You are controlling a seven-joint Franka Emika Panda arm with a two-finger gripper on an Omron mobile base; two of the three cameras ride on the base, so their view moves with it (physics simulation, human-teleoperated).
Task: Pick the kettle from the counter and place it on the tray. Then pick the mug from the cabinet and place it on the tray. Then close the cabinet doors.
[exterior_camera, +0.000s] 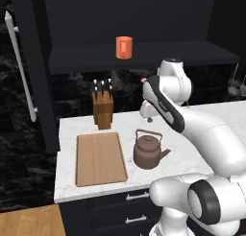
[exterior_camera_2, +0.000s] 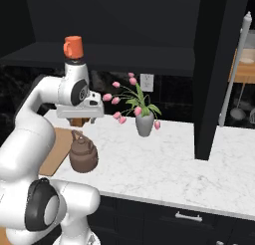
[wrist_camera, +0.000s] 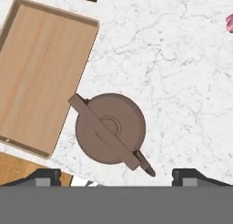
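Black marble backsplash (exterior_camera: 19, 148) with a white outlet (exterior_camera_2: 146, 81), wooden floor (exterior_camera: 29, 223) at lower left.

Glossy white arm (exterior_camera: 211, 134), dark rounded joints

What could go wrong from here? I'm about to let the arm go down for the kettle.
1. The kettle's arched handle runs diagonally under the open gripper; descending without lining up could knock it rather than grasp it.
2. The kettle sits close beside the tray, so a nudge could push it against the raised rim.
3. The knife block stands just behind the tray, near the carry path.
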